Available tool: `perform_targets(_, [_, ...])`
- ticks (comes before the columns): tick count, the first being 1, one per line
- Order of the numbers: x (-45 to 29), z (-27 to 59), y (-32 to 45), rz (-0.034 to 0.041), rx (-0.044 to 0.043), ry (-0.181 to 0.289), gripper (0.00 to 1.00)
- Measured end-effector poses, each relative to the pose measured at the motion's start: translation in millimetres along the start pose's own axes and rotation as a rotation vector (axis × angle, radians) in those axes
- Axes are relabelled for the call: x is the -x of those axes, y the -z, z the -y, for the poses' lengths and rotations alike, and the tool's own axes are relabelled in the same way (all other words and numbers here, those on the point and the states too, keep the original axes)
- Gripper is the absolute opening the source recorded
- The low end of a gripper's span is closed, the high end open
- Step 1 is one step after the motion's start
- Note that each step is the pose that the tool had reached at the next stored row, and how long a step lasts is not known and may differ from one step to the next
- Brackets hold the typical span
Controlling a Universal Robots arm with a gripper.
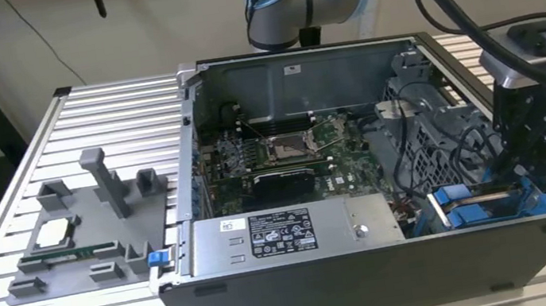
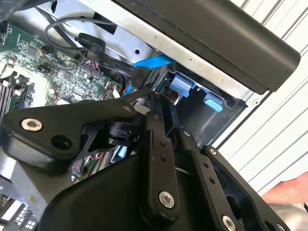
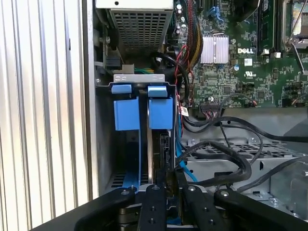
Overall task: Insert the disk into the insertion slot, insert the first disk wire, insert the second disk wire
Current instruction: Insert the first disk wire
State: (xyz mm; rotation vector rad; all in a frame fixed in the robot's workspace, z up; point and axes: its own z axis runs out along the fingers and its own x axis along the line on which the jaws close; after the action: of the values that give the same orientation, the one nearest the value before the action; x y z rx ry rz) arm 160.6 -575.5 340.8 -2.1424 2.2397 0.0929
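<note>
In the first wrist view my gripper [image 3: 168,186] hangs over the insertion slot [image 3: 126,159], a dark bay with blue plastic rails in the case's corner. A thin slab stands on edge in the bay, to the left of the fingertips: the disk [image 3: 162,149], with its blue carrier [image 3: 160,113] at the far end. The jaws look shut on a black cable's plug. In the exterior view the gripper [image 1: 534,164] is low over the blue-railed bay [image 1: 480,212] at the case's near corner, on that view's right. The second wrist view has the fingers [image 2: 155,120] pointing at the blue rails [image 2: 180,86].
Black cables [image 3: 226,154] and a blue cable [image 3: 185,166] loop over the grey drive cage [image 3: 250,149] beside the bay. The green motherboard [image 1: 284,151] and the power supply [image 1: 285,235] fill the case. A grey fixture plate [image 1: 93,242] with parts lies on the ribbed table.
</note>
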Motion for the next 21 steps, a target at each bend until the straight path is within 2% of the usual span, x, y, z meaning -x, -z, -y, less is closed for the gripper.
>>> perform_targets(13, [0.2,-0.8,-1.0,0.0001,-0.0004,0.000,0.00])
perform_targets(21, [0.2,-0.8,-1.9,0.0040,-0.0005,0.000,0.00])
